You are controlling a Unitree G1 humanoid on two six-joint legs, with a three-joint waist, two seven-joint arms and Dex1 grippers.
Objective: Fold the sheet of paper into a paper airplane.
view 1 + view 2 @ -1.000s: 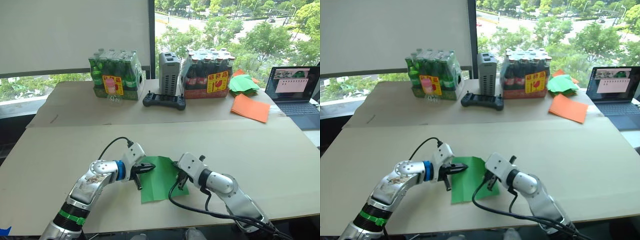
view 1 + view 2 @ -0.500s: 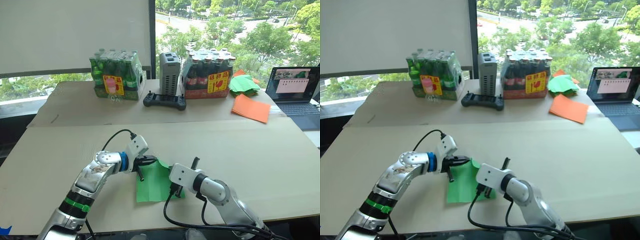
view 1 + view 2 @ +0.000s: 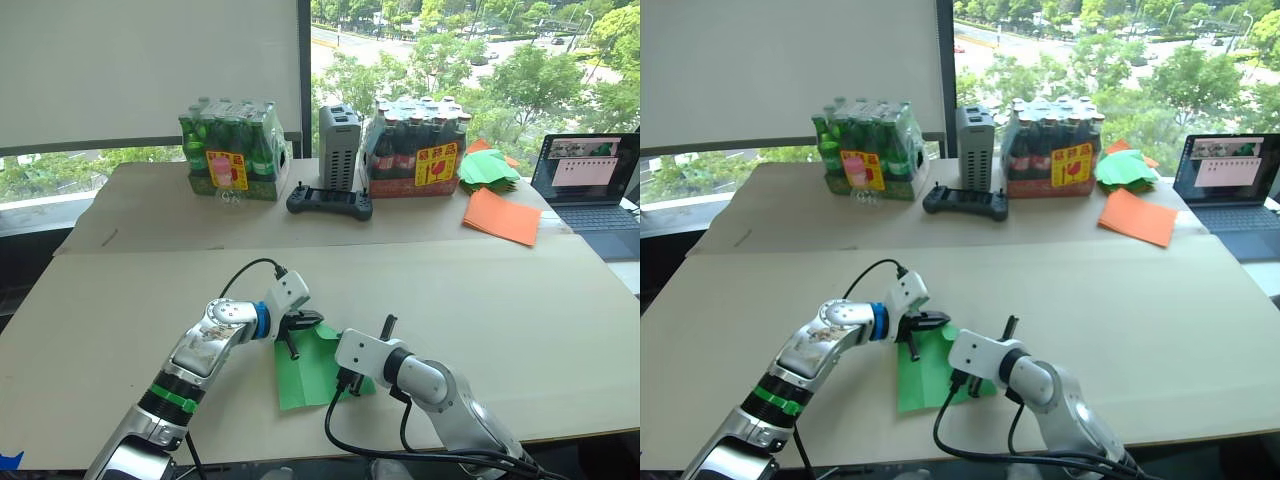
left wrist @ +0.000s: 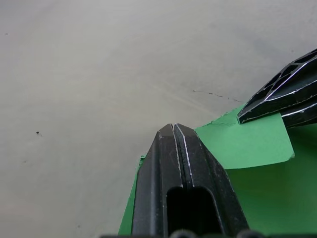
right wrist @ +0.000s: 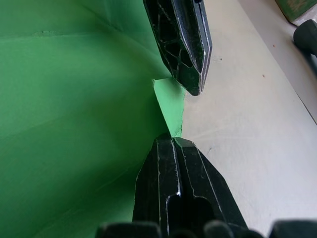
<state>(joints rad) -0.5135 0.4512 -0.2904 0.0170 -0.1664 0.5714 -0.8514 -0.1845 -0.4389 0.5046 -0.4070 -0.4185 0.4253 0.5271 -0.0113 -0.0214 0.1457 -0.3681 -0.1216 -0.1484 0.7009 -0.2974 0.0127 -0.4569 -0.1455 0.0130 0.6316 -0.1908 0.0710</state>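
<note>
The sheet of paper (image 3: 308, 368), bright green and creased, lies flat on the near part of the table between my two arms. My left gripper (image 3: 310, 323) is shut, its tips over the sheet's far edge. My right gripper (image 5: 172, 141) is shut too, lying over the sheet's right side and pointing at the left one. Their tips nearly meet at a small folded-over corner flap (image 5: 171, 106) of the sheet. In the left wrist view that flap (image 4: 245, 145) lies under the right gripper's fingers (image 4: 285, 96). I cannot tell whether either gripper pinches the paper.
Along the far side of the table (image 3: 520, 300) stand a pack of green bottles (image 3: 225, 150), a grey box (image 3: 338, 145) and a pack of dark bottles (image 3: 415, 150), with a black controller (image 3: 328, 202) in front. Orange sheets (image 3: 500, 215), a heap of green papers (image 3: 487, 167) and a laptop (image 3: 590, 175) sit far right.
My left gripper has moved right and farther along the sheet's far edge. My right gripper has swung left over the sheet, and the sheet's far right corner is now folded over.
</note>
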